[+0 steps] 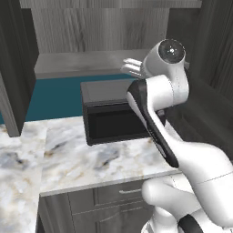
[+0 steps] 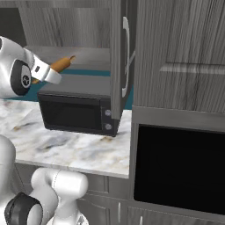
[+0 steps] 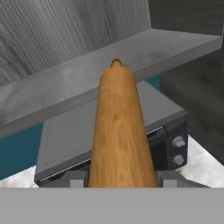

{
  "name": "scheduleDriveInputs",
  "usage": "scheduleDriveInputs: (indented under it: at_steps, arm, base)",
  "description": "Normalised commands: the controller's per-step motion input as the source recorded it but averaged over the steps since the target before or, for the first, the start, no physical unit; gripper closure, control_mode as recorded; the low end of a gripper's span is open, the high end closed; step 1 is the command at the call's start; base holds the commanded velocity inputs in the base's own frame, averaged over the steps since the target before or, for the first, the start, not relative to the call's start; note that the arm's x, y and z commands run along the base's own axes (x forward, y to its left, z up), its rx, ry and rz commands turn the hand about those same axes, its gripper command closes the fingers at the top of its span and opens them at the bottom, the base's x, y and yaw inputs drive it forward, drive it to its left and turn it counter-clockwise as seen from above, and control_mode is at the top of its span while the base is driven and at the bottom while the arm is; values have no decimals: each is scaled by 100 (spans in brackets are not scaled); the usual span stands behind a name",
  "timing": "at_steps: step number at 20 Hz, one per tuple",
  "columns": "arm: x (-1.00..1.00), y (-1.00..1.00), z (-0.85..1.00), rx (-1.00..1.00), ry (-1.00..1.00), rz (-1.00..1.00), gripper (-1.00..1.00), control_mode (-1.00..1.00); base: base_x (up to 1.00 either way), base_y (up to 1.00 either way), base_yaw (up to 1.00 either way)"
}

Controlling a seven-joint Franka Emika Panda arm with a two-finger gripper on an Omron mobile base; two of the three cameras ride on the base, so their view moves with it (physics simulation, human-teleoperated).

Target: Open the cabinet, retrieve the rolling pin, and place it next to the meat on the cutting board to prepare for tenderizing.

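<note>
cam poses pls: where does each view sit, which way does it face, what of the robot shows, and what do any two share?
Left base view: behind-left of the arm, facing the open cabinet over the microwave; arm at lower right.
Right base view: behind-right, facing the counter; arm at left, gripper shut on the rolling pin.
Hand view: on the hand, looking along the pin toward the shelf.
Shared: all show microwave and cabinet shelf.

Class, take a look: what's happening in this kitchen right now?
The white robot arm's gripper is closed on the rolling pin, holding it in the air above the black microwave. The cabinet stands open, its grey shelf just beyond the pin. Meat and cutting board aren't in view.
</note>
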Motion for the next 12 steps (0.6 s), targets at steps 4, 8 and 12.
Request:
scheduleDriveInputs:
  at_steps: [4,8,12]
  arm:
    - [-80,0,3,0,0,11,100,-100]
    - [-73,0,3,0,0,11,100,-100]
    - [-63,0,0,0,0,9,100,-100]
  base:
    - [0,0,0]
    - [0,0,0]
    - [0,0,0]
